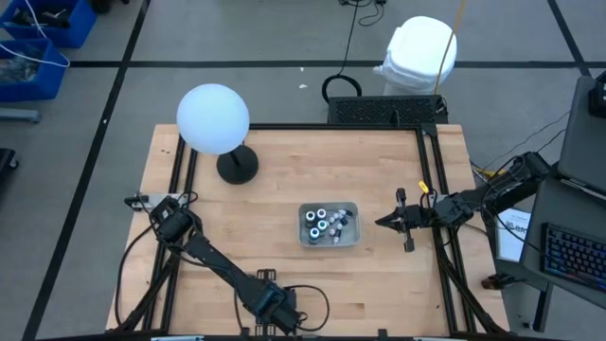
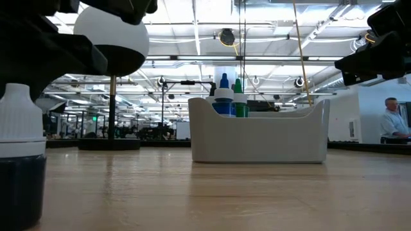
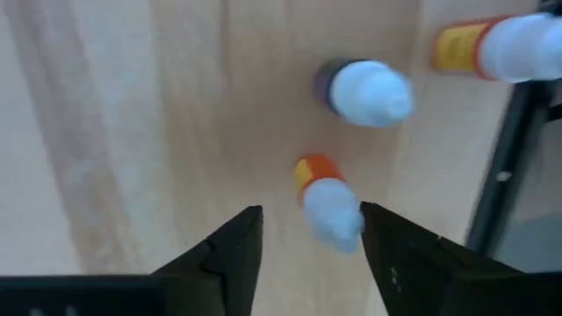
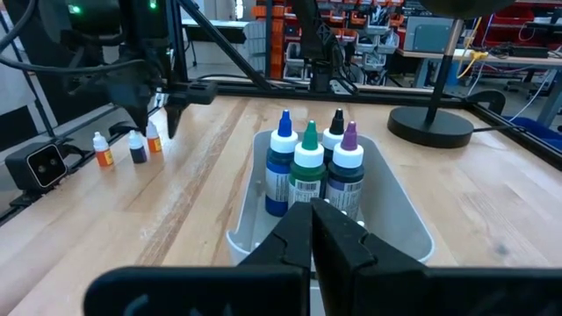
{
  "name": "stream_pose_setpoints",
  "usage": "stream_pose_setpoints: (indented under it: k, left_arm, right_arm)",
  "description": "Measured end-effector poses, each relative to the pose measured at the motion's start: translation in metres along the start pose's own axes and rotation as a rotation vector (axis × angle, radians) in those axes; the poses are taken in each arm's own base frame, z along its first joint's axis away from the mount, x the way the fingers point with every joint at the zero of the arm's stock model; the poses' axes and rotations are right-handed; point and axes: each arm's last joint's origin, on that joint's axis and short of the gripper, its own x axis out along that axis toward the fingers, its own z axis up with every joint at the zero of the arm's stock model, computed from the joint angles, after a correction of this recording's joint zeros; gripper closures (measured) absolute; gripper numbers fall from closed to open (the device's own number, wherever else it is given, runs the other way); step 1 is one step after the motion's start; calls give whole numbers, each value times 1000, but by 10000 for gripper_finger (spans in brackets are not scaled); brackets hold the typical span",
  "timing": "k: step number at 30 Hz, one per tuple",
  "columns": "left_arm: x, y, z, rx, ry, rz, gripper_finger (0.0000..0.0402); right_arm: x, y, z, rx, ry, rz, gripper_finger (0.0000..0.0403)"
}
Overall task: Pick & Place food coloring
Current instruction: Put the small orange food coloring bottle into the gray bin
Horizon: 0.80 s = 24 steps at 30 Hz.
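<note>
Four bigger food coloring bottles with blue, green, black and purple tops stand upright in a pale tray mid-table. Three small bottles stand on the wood near the table's front edge: an orange one, a dark one and another orange one. They show as a row in the right wrist view. My left gripper hovers open above them, fingers pointing down, the nearest orange bottle just beyond its tips. My right gripper is shut, level, just right of the tray.
A white globe lamp on a black base stands at the far left of the table. A black frame rail runs along the front edge beside the small bottles. Bare wood lies between the small bottles and the tray.
</note>
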Motion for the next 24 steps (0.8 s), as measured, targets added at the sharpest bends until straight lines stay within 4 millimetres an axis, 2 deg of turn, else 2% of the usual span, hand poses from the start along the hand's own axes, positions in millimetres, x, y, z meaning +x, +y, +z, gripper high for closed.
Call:
stream_pose_setpoints:
  k: [6,24]
  left_arm:
    - [-1,0,6,-16,3,-74,230]
    - [-1,0,8,-14,-31,-60,231]
  right_arm:
    - [0,0,0,-4,0,0,403]
    - [0,0,0,-16,0,0,403]
